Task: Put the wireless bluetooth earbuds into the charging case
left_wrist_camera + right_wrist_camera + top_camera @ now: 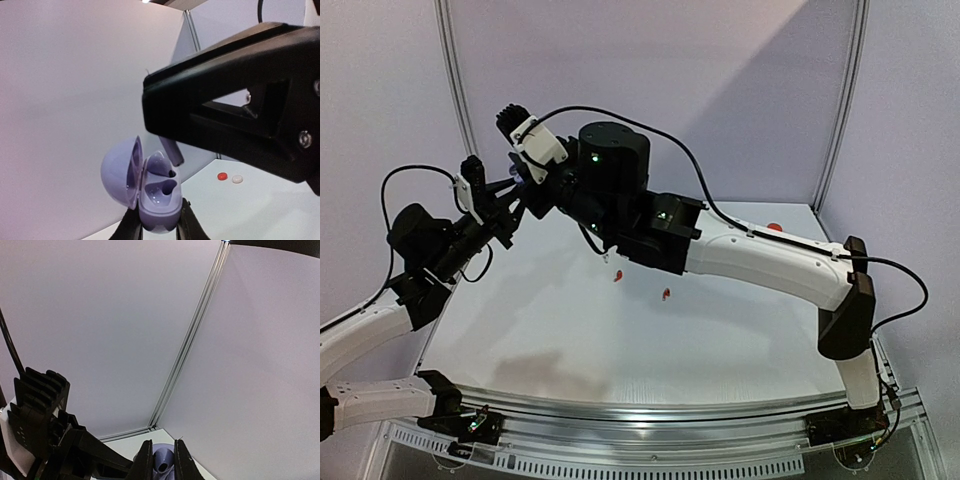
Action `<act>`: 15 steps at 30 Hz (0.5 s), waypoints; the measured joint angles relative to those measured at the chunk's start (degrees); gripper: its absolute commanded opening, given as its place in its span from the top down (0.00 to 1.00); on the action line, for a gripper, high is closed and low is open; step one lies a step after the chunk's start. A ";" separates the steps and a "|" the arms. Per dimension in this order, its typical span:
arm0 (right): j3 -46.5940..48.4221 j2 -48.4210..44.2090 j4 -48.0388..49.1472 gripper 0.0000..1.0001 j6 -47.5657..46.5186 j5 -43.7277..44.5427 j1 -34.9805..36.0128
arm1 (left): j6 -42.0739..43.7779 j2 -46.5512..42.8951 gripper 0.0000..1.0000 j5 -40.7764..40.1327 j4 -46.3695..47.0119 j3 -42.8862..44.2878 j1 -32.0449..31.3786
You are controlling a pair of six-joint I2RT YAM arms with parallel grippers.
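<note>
The lilac charging case (159, 202) stands open, its lid (119, 172) swung left, and my left gripper (159, 214) is shut on its base. A bluish-lilac earbud (161, 164) has its stem pointing down at the case's upper socket and its head in my right gripper (164, 456), which is shut on it. The lower socket (166, 187) is empty. In the top view both grippers meet high above the table's far left, left gripper (508, 205) below right gripper (525, 178). Two red earbuds (618, 277) (666, 294) lie on the table.
A small red round case (222, 176) and a white one (237, 179) sit far off on the white table (620, 340); the red one (775, 227) also shows at the back right. Pale walls close in the back and sides.
</note>
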 measured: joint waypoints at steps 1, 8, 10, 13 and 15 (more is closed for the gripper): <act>0.00 0.11 0.02 1.00 0.00 0.00 -0.07 | -0.11 0.00 1.00 0.09 -0.02 0.00 0.00; 0.00 1.79 -0.04 1.00 -0.02 -0.04 -0.48 | -0.20 0.00 1.00 0.11 -0.48 -0.15 0.00; 0.00 1.92 -0.37 1.00 0.02 -0.04 -0.48 | -0.22 0.00 1.00 0.13 -0.74 -0.31 0.00; 0.00 2.01 -0.39 1.00 0.07 0.00 -0.48 | -0.22 0.00 1.00 0.11 -0.90 -0.31 0.00; 0.00 2.01 -0.42 1.00 0.04 0.20 -0.48 | -0.20 0.00 1.00 0.09 -0.94 -0.31 0.00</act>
